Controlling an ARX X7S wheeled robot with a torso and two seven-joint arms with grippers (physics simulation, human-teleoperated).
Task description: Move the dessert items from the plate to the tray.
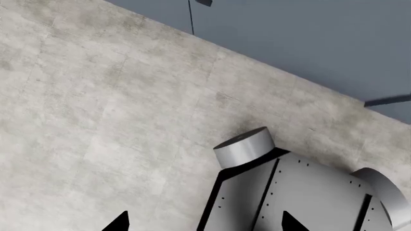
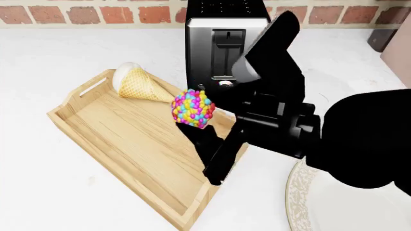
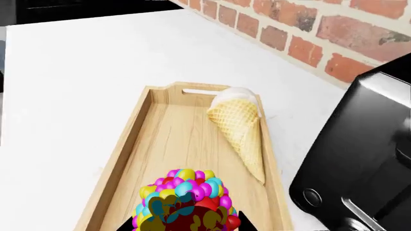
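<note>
Overhead, knobbly multicoloured candy ball (image 2: 192, 108) above smooth light-wood tray (image 2: 122, 132), gridded waffle cone (image 2: 141, 83) inside.

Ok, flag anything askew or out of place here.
The waffle cone lies on its side along the tray's long edge by the toaster, its tip inside the rim. The candy ball is held above the tray in the right gripper.

Multicoloured candy ball (image 2: 192, 108), tan grid-patterned cone (image 2: 144, 87) with white scoop, light-wood tray (image 2: 122, 139), red brick wall (image 2: 83, 13).
</note>
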